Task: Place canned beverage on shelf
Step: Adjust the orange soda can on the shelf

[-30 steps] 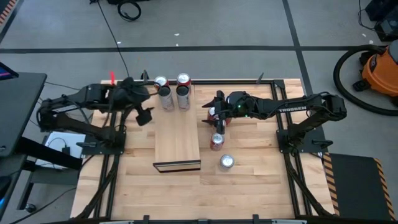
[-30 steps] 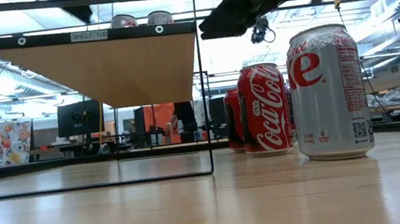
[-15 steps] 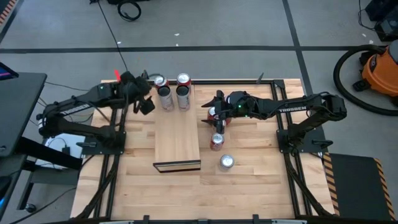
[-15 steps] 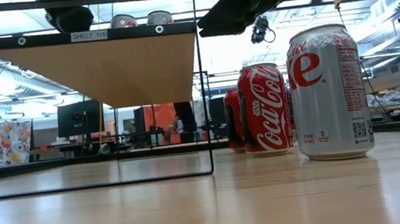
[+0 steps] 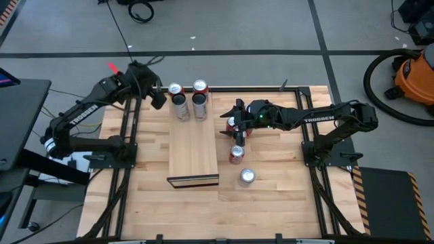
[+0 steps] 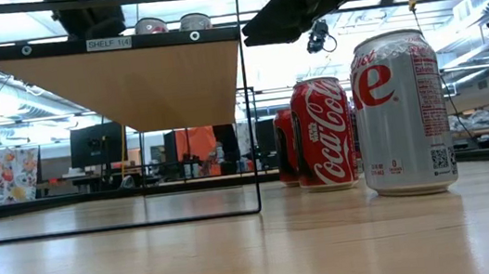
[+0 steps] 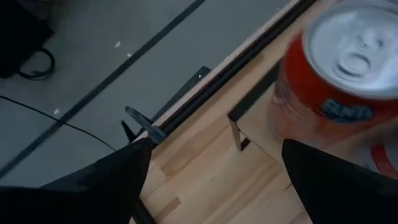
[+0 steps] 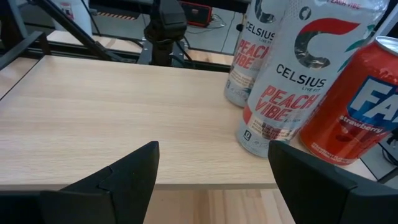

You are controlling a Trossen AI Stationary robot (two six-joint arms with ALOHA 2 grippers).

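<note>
The shelf (image 5: 193, 146) is a pale wood board on a black frame (image 6: 116, 78). At its far end stand two tall Celsius cans (image 5: 189, 107), an orange Fanta can (image 7: 345, 68) and a red Fanta can (image 8: 354, 106). A red Coca-Cola can (image 5: 236, 154), a silver Diet Coke can (image 5: 247, 177) and another red can (image 5: 231, 124) stand on the tabletop right of the shelf. My right gripper (image 5: 237, 123) is open and empty, beside the shelf's right edge, above that red can. My left gripper (image 5: 157, 99) is open and empty, off the shelf's far left corner.
The near two thirds of the shelf top (image 8: 112, 112) are bare wood. A black frame rail (image 5: 244, 88) runs along the table's far edge. An orange vacuum (image 5: 413, 74) stands on the floor at the far right.
My left gripper has gone down a little and toward the table's far edge, from the left of the shelf to a spot off its far left corner. It stays open.
</note>
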